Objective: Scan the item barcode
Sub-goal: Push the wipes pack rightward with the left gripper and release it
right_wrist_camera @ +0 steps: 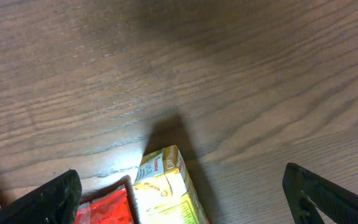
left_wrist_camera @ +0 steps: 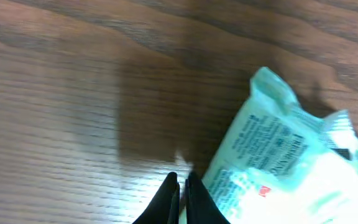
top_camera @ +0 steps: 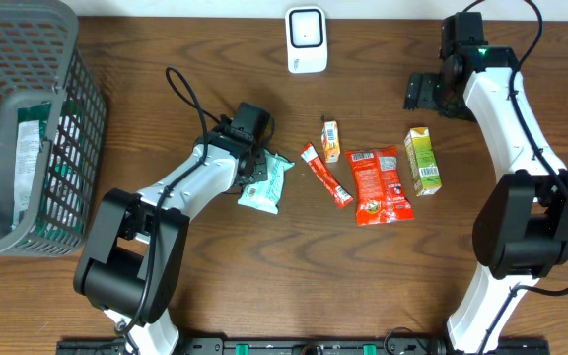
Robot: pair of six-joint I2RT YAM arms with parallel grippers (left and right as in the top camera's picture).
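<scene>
Basket (top_camera: 28, 128) far left holds one pack, so maybe one is done. Left gripper (left_wrist_camera: 182, 190) is clenched on the mint packet's edge, mid-table, well short of the scanner (top_camera: 306, 37). Right gripper (top_camera: 427, 94) is spread wide, empty. Wrist view shows the packet's print; overhead can't resolve it.

Items in a row mid-frame on the counter (top_camera: 264, 286)
Basket (top_camera: 28, 128) far left, scanner (top_camera: 306, 39) top centre; left to right lie packet (top_camera: 266, 182), sachet (top_camera: 325, 175), small box (top_camera: 330, 141) behind it, pouch (top_camera: 376, 184), carton (top_camera: 422, 161).
</scene>
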